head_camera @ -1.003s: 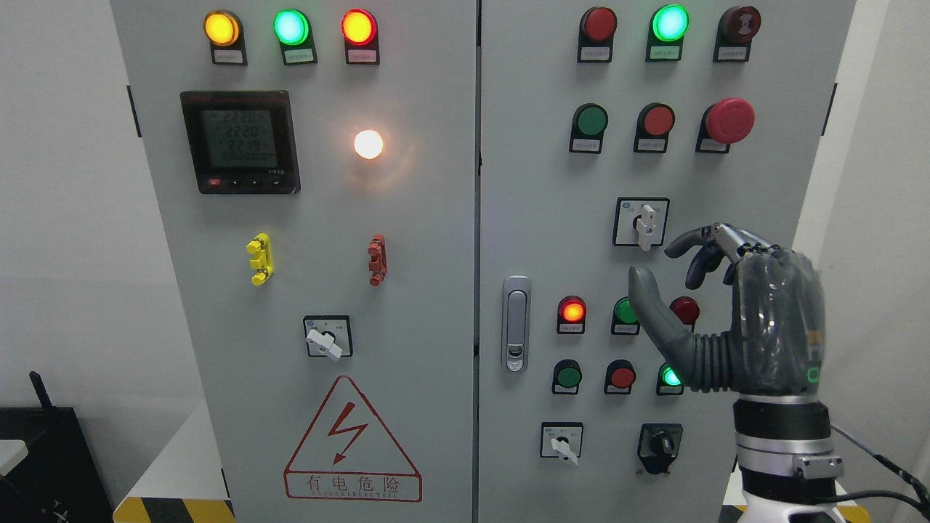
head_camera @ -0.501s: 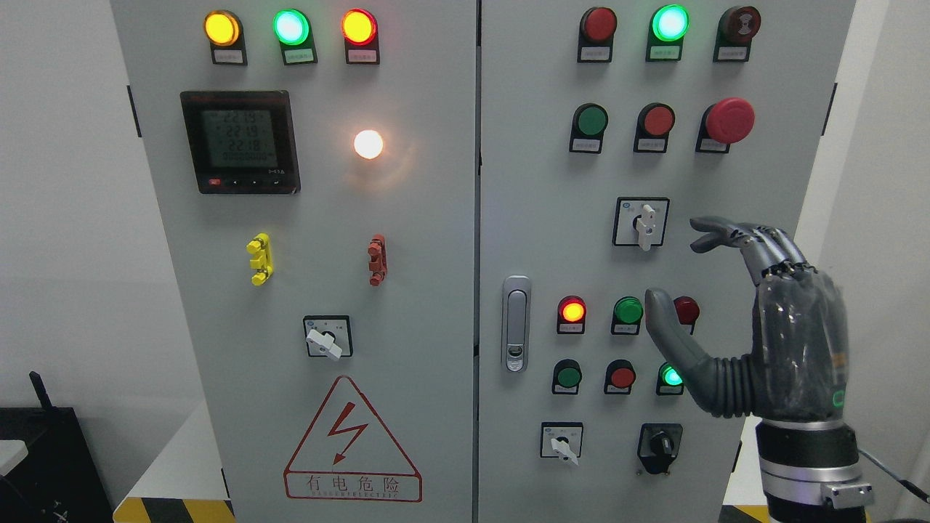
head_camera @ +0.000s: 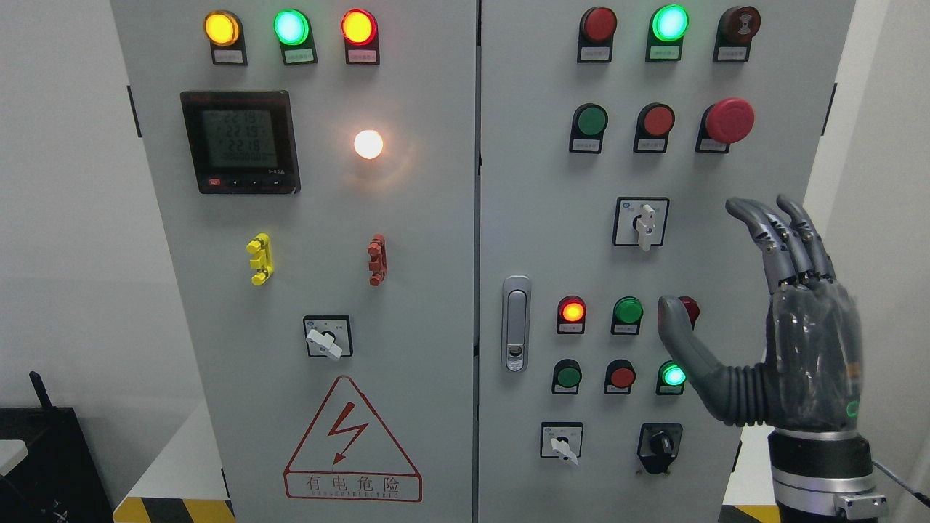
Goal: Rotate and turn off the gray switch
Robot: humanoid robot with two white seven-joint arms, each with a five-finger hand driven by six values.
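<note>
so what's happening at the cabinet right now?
The robot's right hand is raised in front of the cabinet's right door, its fingers spread and holding nothing. It sits to the right of the gray rotary switch and is not touching it; the switch handle points roughly straight down. The thumb partly covers a dark red lamp. Nearby, the red indicator is lit. The left arm is out of view.

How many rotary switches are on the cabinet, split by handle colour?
Pale-handled rotary switches: 3
Black-handled rotary switches: 1
Total: 4
</note>
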